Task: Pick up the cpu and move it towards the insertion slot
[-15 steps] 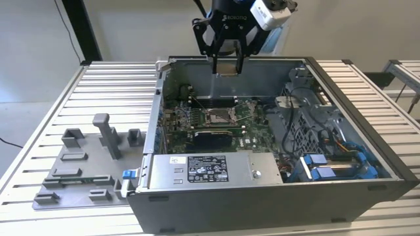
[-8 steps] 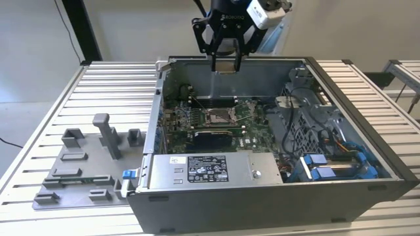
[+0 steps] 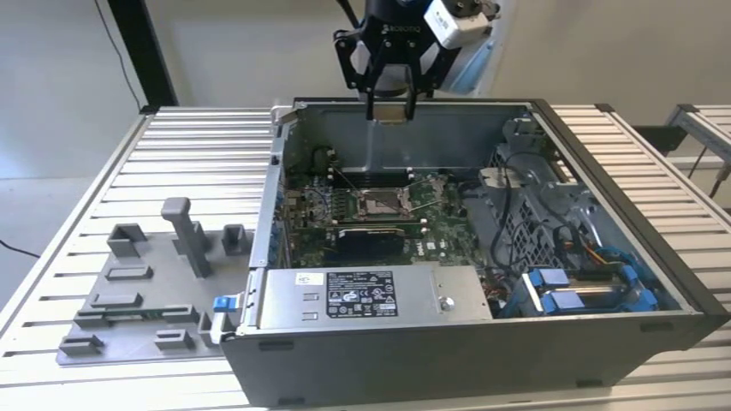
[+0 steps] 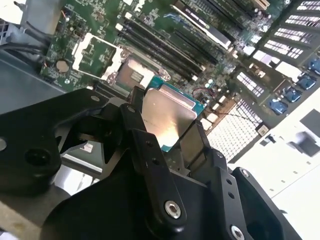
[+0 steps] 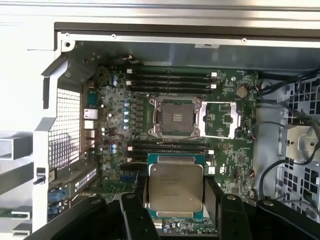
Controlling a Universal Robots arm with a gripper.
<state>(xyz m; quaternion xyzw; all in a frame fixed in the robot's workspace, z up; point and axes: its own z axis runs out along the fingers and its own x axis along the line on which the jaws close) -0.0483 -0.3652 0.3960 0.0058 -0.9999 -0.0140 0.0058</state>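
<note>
On the exterior view's left you have the grey moulded tray [image 3: 149,291] lying on the slatted desk [image 3: 194,154], well apart from the work now. Moving right, the open computer case [image 3: 457,342] sits with the green board facing up, and above its far wall your pincer [image 3: 389,110] hangs closed on the cpu [image 3: 391,118], gripping the chip by two opposite edges. In both wrist views the cpu [image 5: 176,186] is clear of the board and held roughly level, its silvery face towards the camera. The insertion slot [image 5: 176,117] lies below with its metal frame swung open beside it and its dark centre exposed. The risks, as I judge them: the chip is held only by its thin edges, so a jolt could tilt or drop it onto the board; and if you come down off-square, a corner could catch the open frame or bend the slot's contacts.
</note>
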